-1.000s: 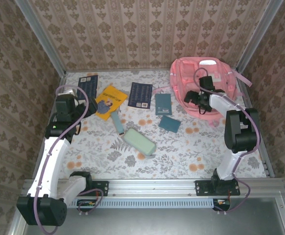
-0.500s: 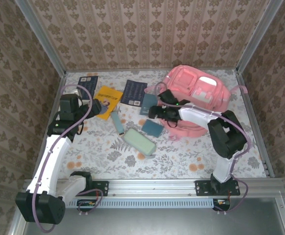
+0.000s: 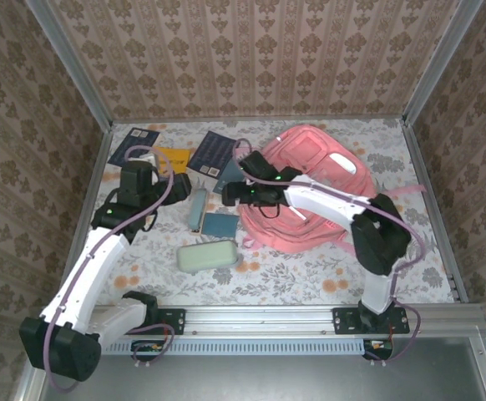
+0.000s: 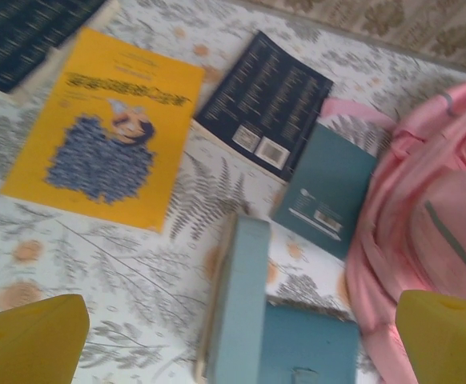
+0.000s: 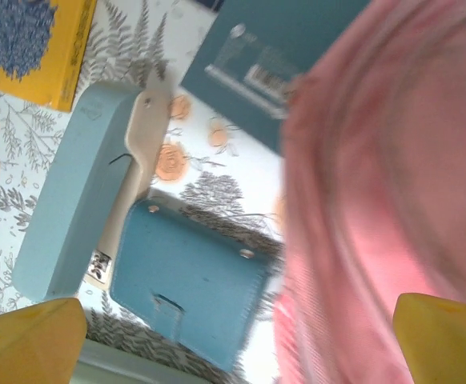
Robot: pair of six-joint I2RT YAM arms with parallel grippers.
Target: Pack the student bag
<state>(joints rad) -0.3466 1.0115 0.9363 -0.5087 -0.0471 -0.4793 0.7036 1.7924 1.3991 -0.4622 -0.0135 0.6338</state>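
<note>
Top external view: a green pencil case (image 3: 208,256), a blue pouch (image 3: 220,224), a slim case (image 3: 197,209), a yellow book (image 3: 174,156) and dark booklets (image 3: 212,150) lie loose on the tabletop (image 3: 310,276), left of the bag (image 3: 318,200), which sprawls right of centre. Left jaws and right jaws gape wide, gripping nothing, so packing looks barely begun: every visible item is left to load.
</note>
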